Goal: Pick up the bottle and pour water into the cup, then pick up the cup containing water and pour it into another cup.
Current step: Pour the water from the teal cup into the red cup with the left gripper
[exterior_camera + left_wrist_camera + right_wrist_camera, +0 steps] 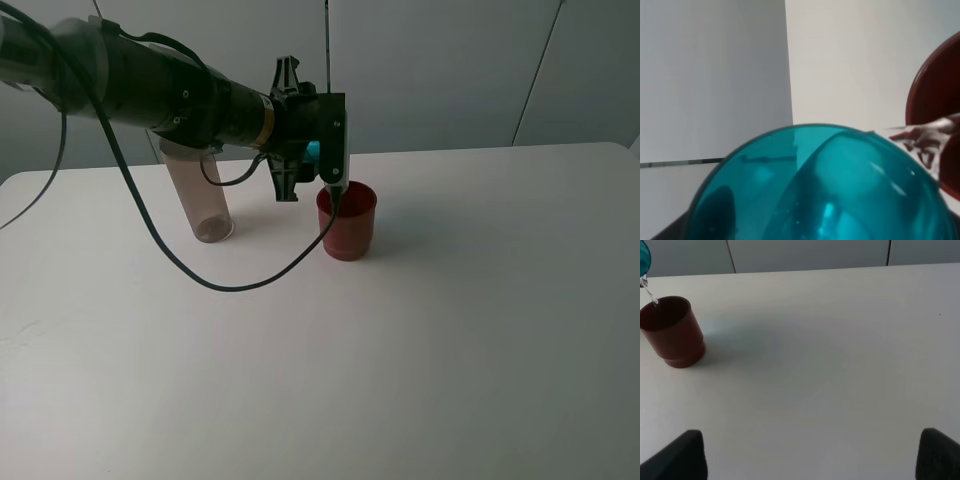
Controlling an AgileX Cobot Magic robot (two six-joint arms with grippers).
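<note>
Over the red cup (347, 220), a little toward eleven o'clock of the counter (420, 330) centre in the high view, our left pincer (322, 160) is clamped on the teal cup (815, 190), tipped so its mouth faces down and to the side; only a sliver of teal shows past the wrist from above. A thin stream of water (649, 292) falls from its lip into the red cup. We judge the teal tumbler light, stiff, smooth-walled and likely wet, so it could slip or twist in a loose hold; a grip around the mid-wall looks safest, and squeezing too hard might flex thin plastic. The red cup seems light too, with little to anchor it if nudged at the rim. The bottle (200, 195) stands upright at about nine o'clock of the red cup, near but apart. Our right pincer (810, 455) has its fingers well apart and holds nothing, well above bare counter.
</note>
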